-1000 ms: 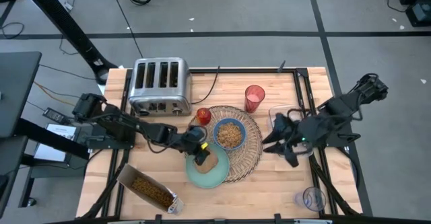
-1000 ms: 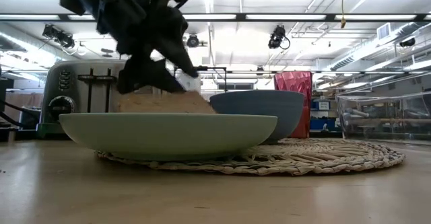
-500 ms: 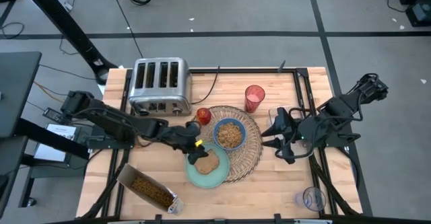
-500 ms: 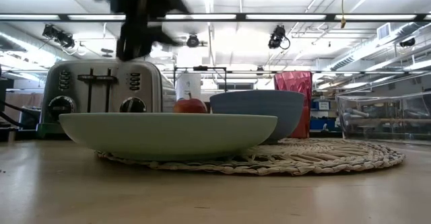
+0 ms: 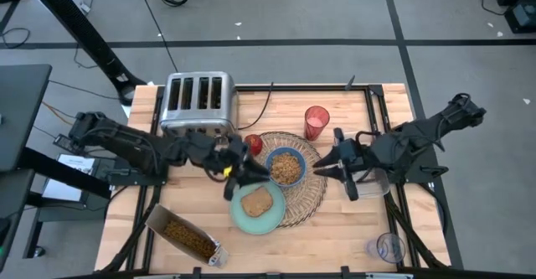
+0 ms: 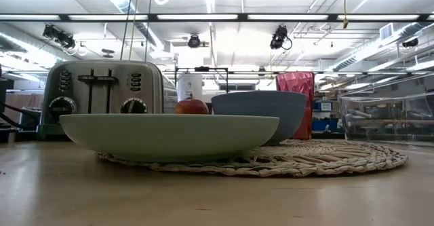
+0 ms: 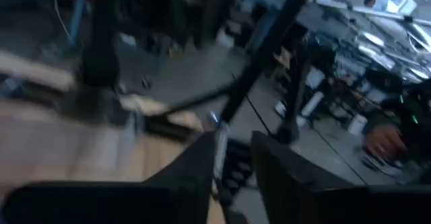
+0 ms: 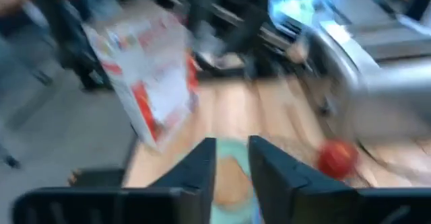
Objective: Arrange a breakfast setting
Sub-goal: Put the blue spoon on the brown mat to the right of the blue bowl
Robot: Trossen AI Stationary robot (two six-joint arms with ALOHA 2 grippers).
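Both hands [image 5: 244,170] [image 5: 328,167] inward, fingers slightly apart.

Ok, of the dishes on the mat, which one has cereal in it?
The blue bowl, at the mat's middle. The green plate overlapping the mat's edge holds a toast slice instead, and the red cup stands off the mat.

toast [image 5: 256,200] on plate [image 5: 243,219], bowl [image 5: 286,167] on placemat [image 5: 311,187]
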